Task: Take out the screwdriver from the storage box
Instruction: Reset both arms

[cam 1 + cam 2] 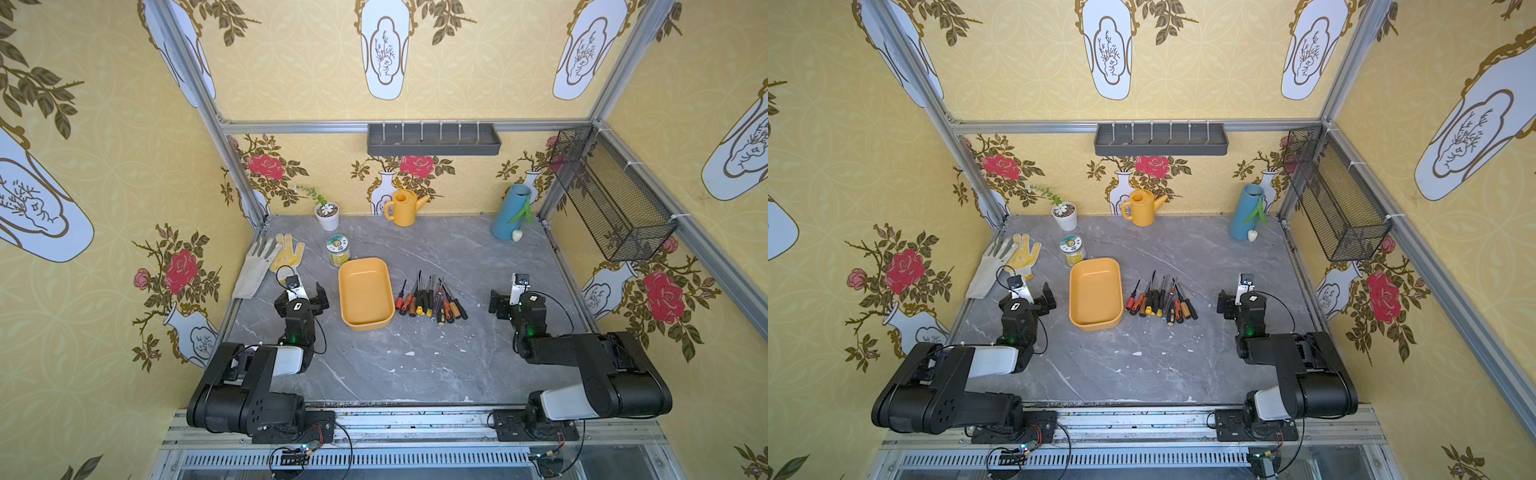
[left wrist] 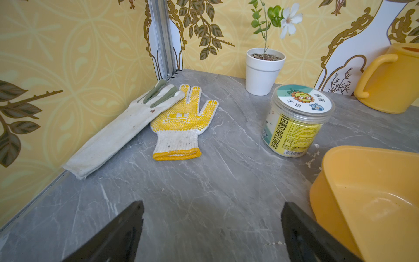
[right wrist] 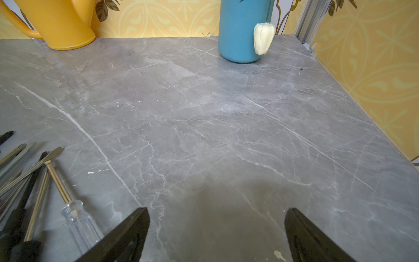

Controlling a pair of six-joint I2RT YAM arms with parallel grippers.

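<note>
The black left gripper [image 2: 213, 211] hovers wide open, with nothing in it, beside the shallow yellow-orange plastic storage box [image 1: 365, 293] on the grey marble-patterned tabletop [image 1: 415, 365]. Black- and orange-handled screwdrivers [image 1: 430, 301] lie just right of the box. The black right gripper [image 3: 217, 211] gapes wide, holding nothing.

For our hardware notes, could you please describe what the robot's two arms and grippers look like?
Both the left arm and right arm are black and blocky, each with one white shell segment, a green light near the wrist and thin black looping cables. The left gripper and right gripper have flat black wedge-shaped fingers.
</note>
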